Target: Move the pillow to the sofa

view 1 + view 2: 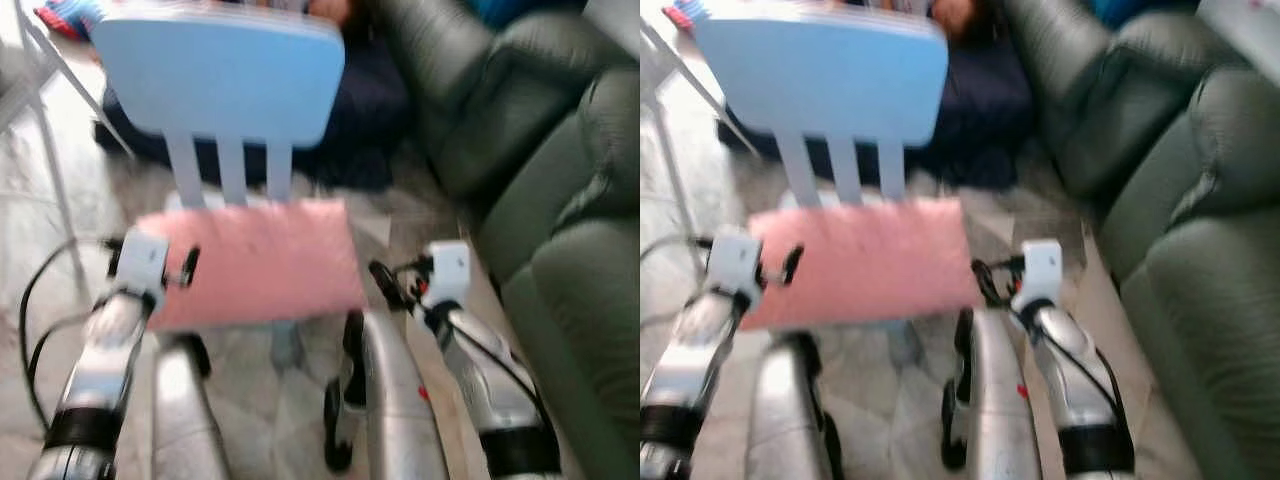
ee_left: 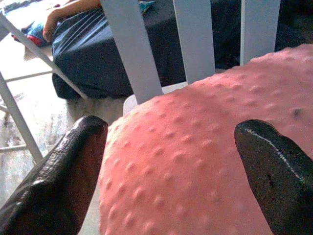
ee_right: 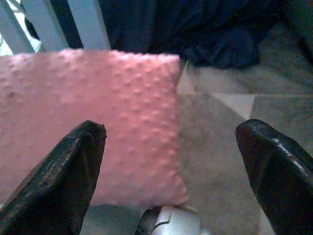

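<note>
A pink pillow [image 1: 262, 262] with a bumpy, dotted surface lies flat on the seat of a small pale blue chair [image 1: 222, 75]. It covers nearly the whole seat, its far edge against the three slats of the chair back. The head views are blurred.

The left end effector [image 1: 187, 267] sits at the pillow's left edge, low and close to it. Through its wrist camera the two black fingers [image 2: 58, 178] stand wide apart with the pillow's surface between them; whether they touch the fabric cannot be told. The right end effector [image 1: 383, 283] sits just beside the pillow's near right corner. Its fingers [image 3: 63, 183] are also spread apart, one over the pillow's edge, the other over bare floor, gripping nothing.

Both silver arms reach forward from the near side, with black cables looping along them.

Behind the chair, on the floor, lies a dark navy bundle of cloth [image 1: 360, 110]. To the right stands a dark green leather sofa [image 1: 560, 190], its cushions running from far to near, well apart from the pillow. On the far left, thin white frame legs [image 1: 55, 160] rise from a pale, marbled tile floor [image 1: 250, 400].
</note>
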